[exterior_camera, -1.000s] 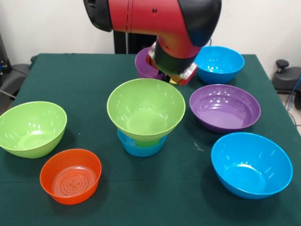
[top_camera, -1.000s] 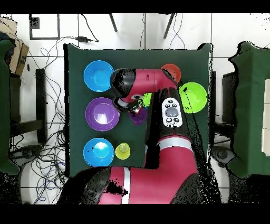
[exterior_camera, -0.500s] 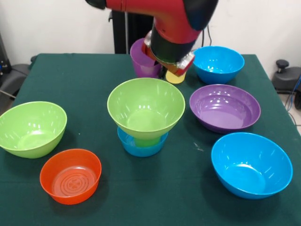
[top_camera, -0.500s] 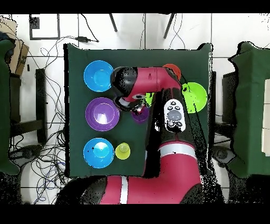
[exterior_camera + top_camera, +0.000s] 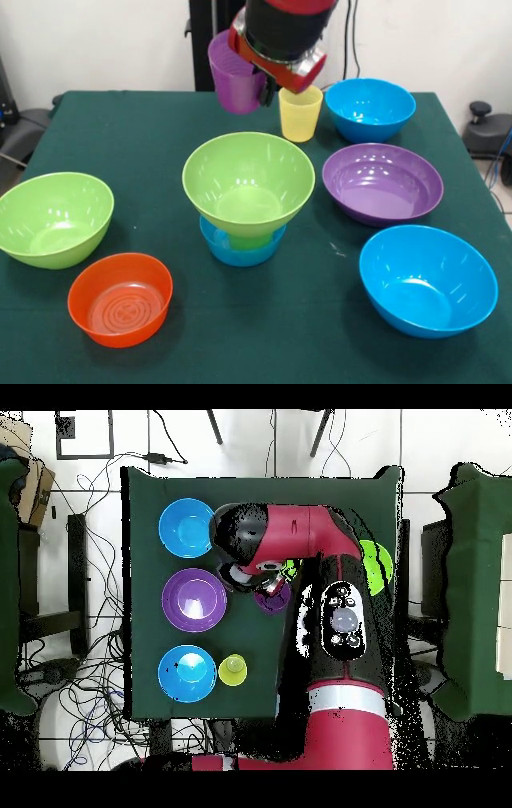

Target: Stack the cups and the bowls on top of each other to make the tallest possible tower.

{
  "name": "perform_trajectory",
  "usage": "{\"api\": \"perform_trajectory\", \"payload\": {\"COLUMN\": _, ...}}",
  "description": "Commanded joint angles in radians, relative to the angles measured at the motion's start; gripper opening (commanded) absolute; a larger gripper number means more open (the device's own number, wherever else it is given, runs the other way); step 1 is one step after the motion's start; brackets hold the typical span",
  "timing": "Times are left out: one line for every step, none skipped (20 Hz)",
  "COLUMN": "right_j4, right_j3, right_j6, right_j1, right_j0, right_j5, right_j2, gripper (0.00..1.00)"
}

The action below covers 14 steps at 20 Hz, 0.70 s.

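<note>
The tower (image 5: 246, 200) stands mid-desk as 3 pieces: a small blue bowl (image 5: 240, 246), a green cup (image 5: 248, 238) in it, and a lime green bowl (image 5: 248, 180) on top. Left of it sit another lime green bowl (image 5: 53, 218) and the orange bowl (image 5: 120, 298). Behind the tower the pincer (image 5: 268, 90) grips the purple cup (image 5: 234, 74) clear of the green desk (image 5: 320, 336), with the yellow cup (image 5: 301, 113), purple bowl (image 5: 382, 183) and 2 blue bowls (image 5: 372, 108) (image 5: 427, 280) to the right.
</note>
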Motion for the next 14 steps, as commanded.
{"api": "perform_trajectory", "payload": {"right_j4": 0.015, "right_j3": 0.043, "right_j6": -0.029, "right_j1": -0.025, "right_j0": 0.006, "right_j5": 0.046, "right_j2": 0.039, "gripper": 0.00}}
{"api": "perform_trajectory", "payload": {"right_j4": 0.015, "right_j3": 0.034, "right_j6": -0.032, "right_j1": -0.027, "right_j0": 0.006, "right_j5": 0.058, "right_j2": 0.039, "gripper": 0.00}}
{"api": "perform_trajectory", "payload": {"right_j4": 0.016, "right_j3": 0.036, "right_j6": -0.032, "right_j1": -0.032, "right_j0": 0.007, "right_j5": 0.059, "right_j2": 0.040, "gripper": 0.00}}
{"api": "perform_trajectory", "payload": {"right_j4": 0.016, "right_j3": 0.021, "right_j6": -0.036, "right_j1": -0.030, "right_j0": 0.006, "right_j5": 0.065, "right_j2": 0.044, "gripper": 0.00}}
{"api": "perform_trajectory", "payload": {"right_j4": 0.018, "right_j3": 0.025, "right_j6": -0.033, "right_j1": -0.028, "right_j0": 0.007, "right_j5": 0.053, "right_j2": 0.046, "gripper": 0.00}}
{"api": "perform_trajectory", "payload": {"right_j4": 0.018, "right_j3": 0.011, "right_j6": -0.035, "right_j1": -0.018, "right_j0": 0.005, "right_j5": 0.046, "right_j2": 0.052, "gripper": 0.00}}
{"api": "perform_trajectory", "payload": {"right_j4": 0.021, "right_j3": 0.001, "right_j6": -0.032, "right_j1": -0.009, "right_j0": 0.004, "right_j5": 0.045, "right_j2": 0.055, "gripper": 0.00}}
{"api": "perform_trajectory", "payload": {"right_j4": 0.019, "right_j3": -0.016, "right_j6": -0.031, "right_j1": 0.003, "right_j0": 0.004, "right_j5": 0.040, "right_j2": 0.059, "gripper": 0.00}}
{"api": "perform_trajectory", "payload": {"right_j4": 0.020, "right_j3": -0.016, "right_j6": -0.027, "right_j1": 0.008, "right_j0": 0.006, "right_j5": 0.032, "right_j2": 0.058, "gripper": 0.00}}
{"api": "perform_trajectory", "payload": {"right_j4": 0.021, "right_j3": -0.027, "right_j6": -0.025, "right_j1": 0.014, "right_j0": 0.006, "right_j5": 0.029, "right_j2": 0.060, "gripper": 0.00}}
{"api": "perform_trajectory", "payload": {"right_j4": 0.023, "right_j3": -0.018, "right_j6": -0.023, "right_j1": 0.011, "right_j0": 0.008, "right_j5": 0.019, "right_j2": 0.059, "gripper": 0.00}}
{"api": "perform_trajectory", "payload": {"right_j4": 0.026, "right_j3": -0.011, "right_j6": -0.022, "right_j1": 0.004, "right_j0": 0.010, "right_j5": 0.009, "right_j2": 0.058, "gripper": 0.00}}
{"api": "perform_trajectory", "payload": {"right_j4": 0.026, "right_j3": -0.015, "right_j6": -0.023, "right_j1": 0.002, "right_j0": 0.011, "right_j5": 0.009, "right_j2": 0.059, "gripper": 0.00}}
{"api": "perform_trajectory", "payload": {"right_j4": 0.027, "right_j3": -0.020, "right_j6": -0.023, "right_j1": 0.001, "right_j0": 0.012, "right_j5": 0.008, "right_j2": 0.059, "gripper": 0.00}}
